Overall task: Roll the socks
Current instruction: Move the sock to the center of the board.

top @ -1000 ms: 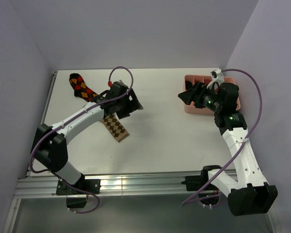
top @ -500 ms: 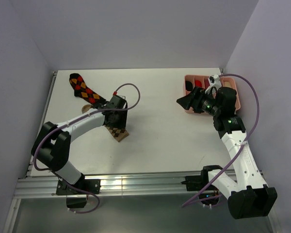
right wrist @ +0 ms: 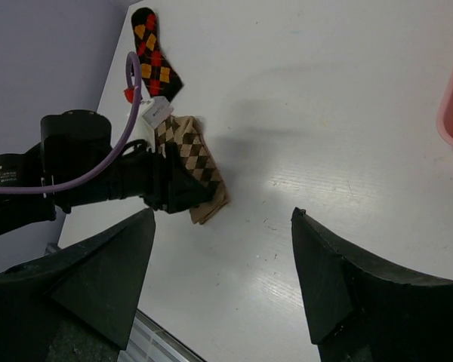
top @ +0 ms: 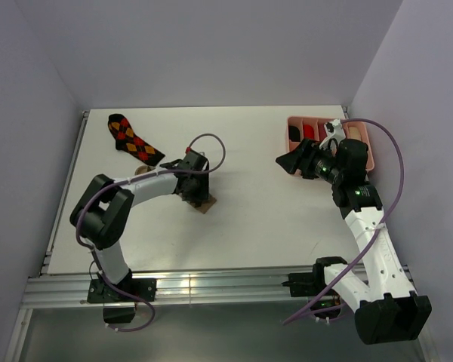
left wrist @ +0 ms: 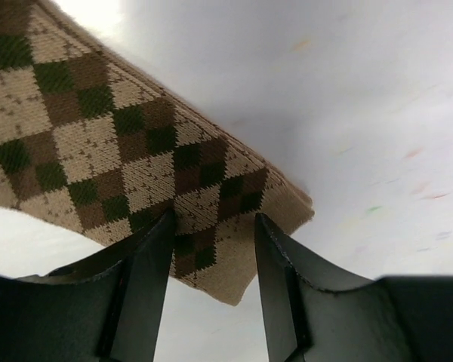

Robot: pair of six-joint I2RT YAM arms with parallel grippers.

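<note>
Mid-table, left fingers (left wrist: 147,294) stand apart astride the flat tan-brown argyle sock (left wrist: 121,151); right fingers (right wrist: 98,271) gape wide.

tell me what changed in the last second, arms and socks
The left gripper swung down onto the tan argyle sock, and its jaws narrowed to straddle the sock's end, not yet pinching it. The sock's visible tip now shows further right. The right gripper drifted slightly, wide open as before. The black-red-orange sock and pink tray stayed put.
</note>
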